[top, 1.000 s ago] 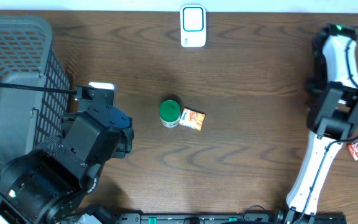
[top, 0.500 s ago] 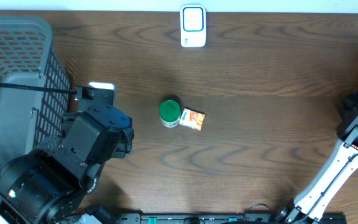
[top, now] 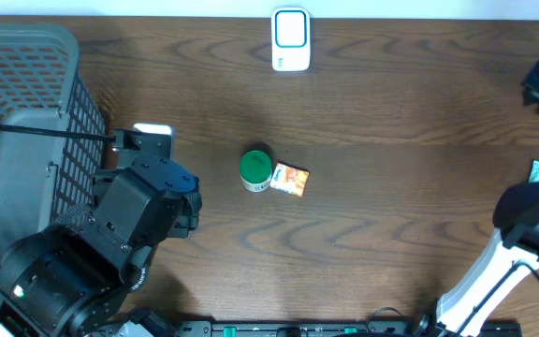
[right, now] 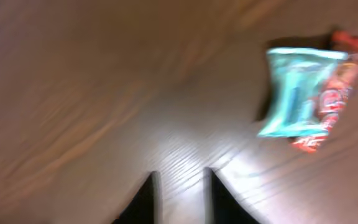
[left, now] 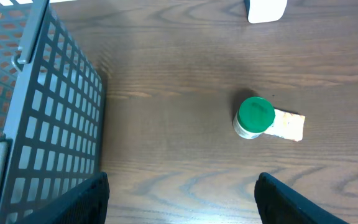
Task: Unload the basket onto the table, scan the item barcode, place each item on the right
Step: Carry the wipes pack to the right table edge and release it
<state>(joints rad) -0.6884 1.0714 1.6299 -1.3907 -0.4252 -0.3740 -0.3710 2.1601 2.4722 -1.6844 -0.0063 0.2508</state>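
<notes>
- Scanner (top: 290,37) at the far edge of the bench (top: 391,234); green-lidded jar (top: 255,168) just beside small orange box (top: 290,179), mid-bench.
- My left pincer (left: 182,186) stands wide apart, empty, beside the basket (top: 26,112).
- My right pincer (right: 180,180), blurred, is narrowly apart over bare wood; teal packet (right: 300,93) lies nearby on the bench.

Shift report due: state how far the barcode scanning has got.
Done: teal packet set down beside the red one. In hand: nothing; left gripper hangs open, right gripper is empty near the teal packet. To do: green-lidded jar and orange box lie mid-table, apart from the scanner; picking and scanning remain.
</notes>
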